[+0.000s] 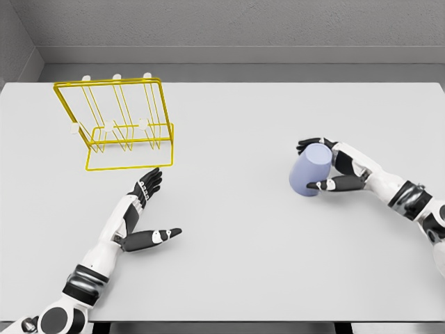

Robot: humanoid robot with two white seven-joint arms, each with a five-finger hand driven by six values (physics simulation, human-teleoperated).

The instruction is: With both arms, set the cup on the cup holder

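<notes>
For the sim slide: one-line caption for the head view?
Right hand grips the lavender cup; open left hand waits near the yellow wire cup holder.

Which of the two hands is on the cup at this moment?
The right hand, at the picture's right: its fingers and thumb wrap the lavender cup. The left hand is open and empty on the table, just below the yellow wire cup holder.

Right hand point(332, 169) grips cup point(310, 171); left hand point(144, 209) spread near rack point(119, 125)

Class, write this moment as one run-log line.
right hand: shut on cup | left hand: open, near rack | cup: standing, not on rack
</notes>
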